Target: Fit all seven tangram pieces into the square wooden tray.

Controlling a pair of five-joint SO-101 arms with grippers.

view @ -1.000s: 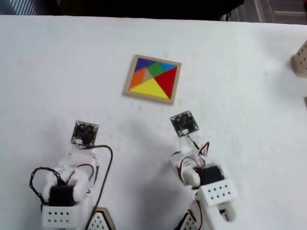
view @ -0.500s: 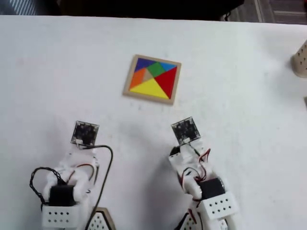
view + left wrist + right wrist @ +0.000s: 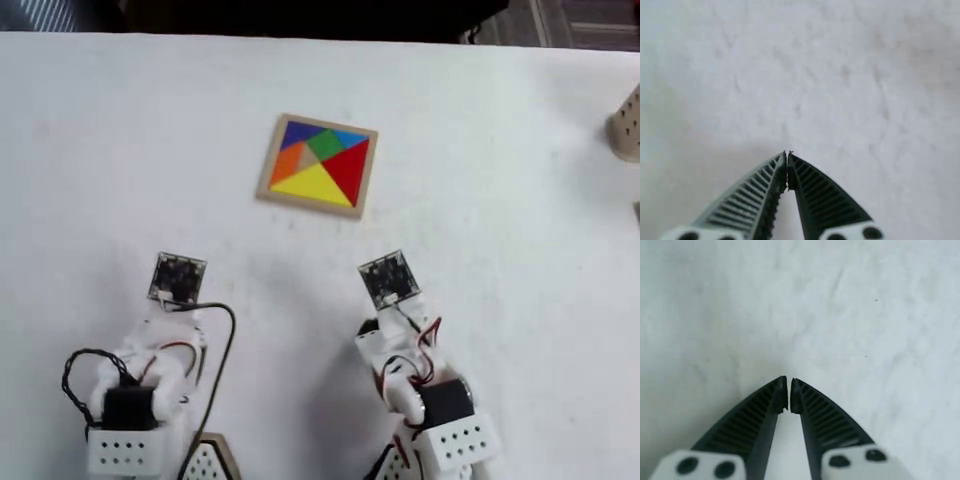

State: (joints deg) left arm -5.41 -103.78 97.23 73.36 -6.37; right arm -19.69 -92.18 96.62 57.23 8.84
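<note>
Tray [image 3: 269, 158] looks full, pieces [image 3: 322, 165] seated; judging fit step done. Left hand [image 3: 788, 156], right hand [image 3: 789, 382]: tips together, empty, over bare surface [image 3: 500, 200]. Next: verify fit only.

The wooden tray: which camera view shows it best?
The high view: the wooden tray lies whole on the table, coloured pieces filling it. The left wrist view faces the left fingers, shut, above the table; the right wrist view, the right fingers, shut.
</note>
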